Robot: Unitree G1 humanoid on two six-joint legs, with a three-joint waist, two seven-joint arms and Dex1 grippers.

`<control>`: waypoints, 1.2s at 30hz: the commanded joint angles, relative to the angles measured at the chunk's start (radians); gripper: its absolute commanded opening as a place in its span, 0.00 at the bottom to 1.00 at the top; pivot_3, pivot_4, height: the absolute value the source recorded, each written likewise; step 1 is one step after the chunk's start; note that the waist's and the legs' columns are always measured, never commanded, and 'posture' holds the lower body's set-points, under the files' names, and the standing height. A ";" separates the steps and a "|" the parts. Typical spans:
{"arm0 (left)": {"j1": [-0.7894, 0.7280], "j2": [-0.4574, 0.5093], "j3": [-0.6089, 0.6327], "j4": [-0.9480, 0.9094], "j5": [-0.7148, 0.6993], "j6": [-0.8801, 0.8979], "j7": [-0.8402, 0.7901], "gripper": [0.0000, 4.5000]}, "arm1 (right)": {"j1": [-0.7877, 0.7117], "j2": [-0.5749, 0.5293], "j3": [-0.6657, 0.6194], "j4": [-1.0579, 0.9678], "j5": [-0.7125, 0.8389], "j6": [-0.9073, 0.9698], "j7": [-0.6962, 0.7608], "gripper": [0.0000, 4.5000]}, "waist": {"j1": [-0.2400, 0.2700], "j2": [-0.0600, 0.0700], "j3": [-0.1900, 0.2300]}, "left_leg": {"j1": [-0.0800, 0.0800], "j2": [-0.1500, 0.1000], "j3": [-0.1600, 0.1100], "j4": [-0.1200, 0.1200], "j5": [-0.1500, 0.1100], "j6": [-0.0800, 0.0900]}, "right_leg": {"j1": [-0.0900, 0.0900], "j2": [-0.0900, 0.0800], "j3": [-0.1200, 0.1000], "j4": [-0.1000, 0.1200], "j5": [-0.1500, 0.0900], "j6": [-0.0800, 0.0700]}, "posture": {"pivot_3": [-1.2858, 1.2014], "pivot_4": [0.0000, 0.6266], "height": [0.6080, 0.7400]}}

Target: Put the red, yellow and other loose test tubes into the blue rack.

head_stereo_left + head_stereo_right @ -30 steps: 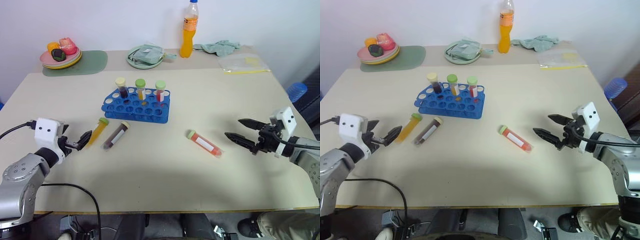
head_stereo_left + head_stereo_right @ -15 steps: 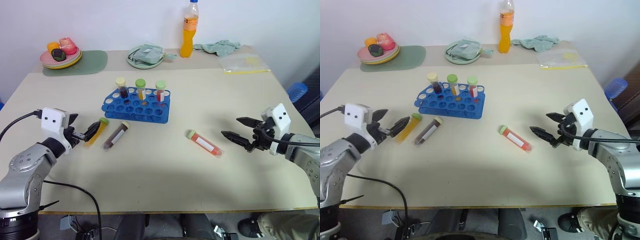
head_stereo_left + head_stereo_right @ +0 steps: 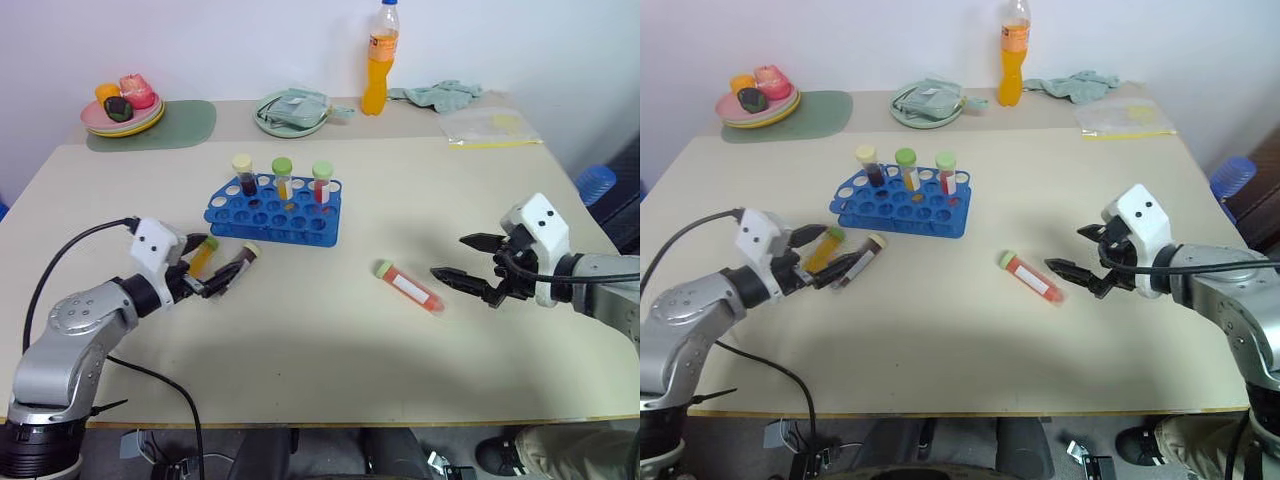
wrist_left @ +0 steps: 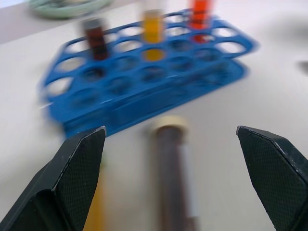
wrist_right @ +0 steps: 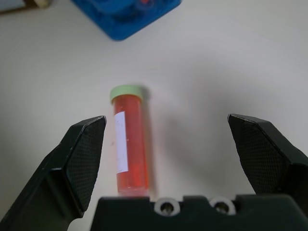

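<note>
Plastic and light, the red tube (image 5: pixel 129 138) lay just ahead of the spread fingers of the right gripper (image 3: pixel 462 260); a mid-barrel pinch was judged safest, as it would roll. The brown tube (image 4: pixel 172 177) lay ahead of the spread left gripper (image 3: pixel 212 280), before the blue rack (image 3: pixel 273 211).

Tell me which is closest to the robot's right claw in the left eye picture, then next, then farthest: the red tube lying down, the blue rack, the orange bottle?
From the right gripper:
1. Red tube, lying just beside it.
2. Blue rack, mid-table.
3. Orange bottle, at the far edge.
</note>
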 commanded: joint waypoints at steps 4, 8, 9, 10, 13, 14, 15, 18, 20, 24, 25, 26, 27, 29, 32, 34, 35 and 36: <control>0.003 0.015 -0.117 -0.064 0.043 -0.090 -0.088 1.00 | -0.150 0.009 0.124 -0.057 0.015 0.219 -0.104 1.00 | -0.002 0.000 0.000 | 0.000 0.000 0.000 0.000 0.000 0.000 | -0.001 0.000 0.000 0.000 0.000 0.000 | 0.52 0.24 1.00; -0.007 -0.006 -0.178 -0.064 0.026 -0.105 -0.132 1.00 | -0.260 0.059 0.184 -0.093 0.058 0.417 -0.137 1.00 | -0.002 0.000 0.000 | -0.001 0.000 0.000 0.000 0.000 0.000 | -0.001 0.000 0.000 -0.001 0.000 0.000 | 0.52 0.24 1.00; -0.008 -0.008 -0.188 -0.062 0.027 -0.108 -0.141 1.00 | -0.285 0.075 0.194 -0.095 0.062 0.455 -0.145 1.00 | -0.003 0.000 0.000 | -0.001 0.000 0.000 0.000 0.000 0.000 | -0.001 0.000 0.000 -0.001 0.000 0.000 | 0.52 0.24 1.00; -0.011 -0.014 -0.214 -0.055 0.042 -0.123 -0.150 1.00 | -0.313 0.099 0.216 -0.073 0.075 0.476 -0.165 1.00 | -0.003 0.000 0.000 | -0.001 0.000 0.000 0.000 0.000 0.000 | -0.001 0.000 0.000 0.000 0.000 0.000 | 0.52 0.24 1.00; -0.019 -0.041 -0.281 -0.039 0.070 -0.151 -0.163 1.00 | -0.375 0.142 0.294 0.020 0.106 0.486 -0.240 1.00 | -0.002 0.000 0.000 | -0.001 0.000 0.000 0.000 0.000 0.000 | -0.001 0.000 0.000 -0.001 0.000 0.000 | 0.52 0.24 1.00; -0.022 -0.048 -0.301 -0.038 0.076 -0.157 -0.168 1.00 | -0.396 0.144 0.323 0.054 0.120 0.486 -0.260 1.00 | -0.002 0.000 0.000 | -0.001 0.000 0.000 0.000 0.000 0.000 | -0.001 0.000 0.000 -0.001 0.000 0.000 | 0.52 0.24 1.00; -0.026 -0.055 -0.320 -0.037 0.084 -0.162 -0.172 1.00 | -0.422 0.148 0.352 0.095 0.131 0.486 -0.284 1.00 | -0.001 0.000 0.000 | -0.001 0.000 0.000 0.000 0.000 0.000 | -0.001 0.000 0.000 -0.001 0.000 0.000 | 0.52 0.24 1.00; -0.034 -0.067 -0.350 -0.036 0.097 -0.170 -0.177 1.00 | -0.491 0.148 0.426 0.179 0.144 0.486 -0.334 1.00 | -0.002 0.000 0.000 | -0.001 0.000 0.000 0.000 0.000 0.000 | -0.001 0.000 0.000 -0.001 0.000 0.000 | 0.52 0.24 1.00; -0.025 -0.063 -0.360 -0.037 0.111 -0.181 -0.178 1.00 | -0.536 0.148 0.476 0.211 0.129 0.486 -0.358 1.00 | -0.004 0.000 0.000 | -0.001 0.000 0.000 -0.001 0.000 0.000 | -0.002 0.000 0.000 -0.001 0.000 0.000 | 0.52 0.24 1.00; 0.025 -0.038 -0.358 -0.055 0.128 -0.196 -0.188 1.00 | -0.593 0.132 0.557 0.251 0.137 0.486 -0.367 1.00 | -0.008 0.000 0.000 | -0.001 0.000 0.000 -0.001 0.000 0.000 | -0.002 0.000 0.000 0.000 0.000 0.000 | 0.52 0.24 1.00; 0.033 -0.035 -0.355 -0.058 0.129 -0.198 -0.187 1.00 | -0.600 0.129 0.570 0.263 0.149 0.486 -0.364 1.00 | -0.006 0.000 0.000 | -0.001 0.000 0.000 -0.001 0.000 0.000 | -0.002 0.000 0.000 -0.001 0.000 0.000 | 0.52 0.24 1.00; 0.038 -0.035 -0.352 -0.061 0.130 -0.198 -0.182 1.00 | -0.606 0.131 0.583 0.276 0.150 0.486 -0.363 1.00 | -0.005 0.000 0.000 | -0.001 0.000 0.000 -0.001 0.000 0.001 | -0.002 0.000 0.000 -0.001 0.000 0.000 | 0.52 0.24 1.00; 0.042 -0.038 -0.349 -0.063 0.131 -0.198 -0.176 1.00 | -0.610 0.134 0.594 0.288 0.148 0.486 -0.362 1.00 | -0.004 0.000 0.000 | -0.001 0.000 0.000 -0.001 0.000 0.001 | -0.002 0.000 0.000 -0.001 0.000 0.000 | 0.52 0.24 1.00; 0.046 -0.044 -0.342 -0.065 0.138 -0.197 -0.159 1.00 | -0.619 0.144 0.610 0.310 0.141 0.486 -0.360 1.00 | -0.002 0.000 0.000 | -0.001 0.000 -0.001 -0.001 0.000 0.001 | -0.002 0.000 0.000 -0.001 0.000 0.000 | 0.52 0.24 1.00; 0.059 -0.048 -0.333 -0.072 0.134 -0.191 -0.147 1.00 | -0.633 0.167 0.627 0.337 0.116 0.486 -0.356 0.88 | -0.005 0.000 0.000 | -0.001 0.000 -0.001 -0.001 0.000 0.001 | -0.002 0.000 0.000 -0.001 0.000 0.000 | 0.52 0.24 1.00; 0.067 -0.045 -0.334 -0.076 0.134 -0.192 -0.146 1.00 | -0.638 0.175 0.635 0.345 0.098 0.486 -0.352 0.73 | -0.008 0.000 0.000 | -0.001 0.000 -0.001 -0.001 0.000 0.001 | -0.002 0.000 0.000 -0.001 0.000 0.000 | 0.52 0.24 1.00; 0.069 -0.045 -0.335 -0.078 0.136 -0.192 -0.145 1.00 | -0.639 0.175 0.639 0.346 0.096 0.486 -0.345 0.60 | -0.007 0.000 0.000 | -0.001 0.000 -0.001 -0.001 0.000 0.001 | -0.003 0.000 0.000 -0.001 0.000 0.000 | 0.52 0.24 1.00; 0.069 -0.046 -0.335 -0.078 0.138 -0.194 -0.142 1.00 | -0.639 0.175 0.640 0.345 0.093 0.486 -0.341 0.48 | -0.006 0.000 0.000 | -0.001 0.000 -0.001 -0.001 0.000 0.001 | -0.003 0.000 0.000 -0.001 0.000 0.000 | 0.52 0.24 1.00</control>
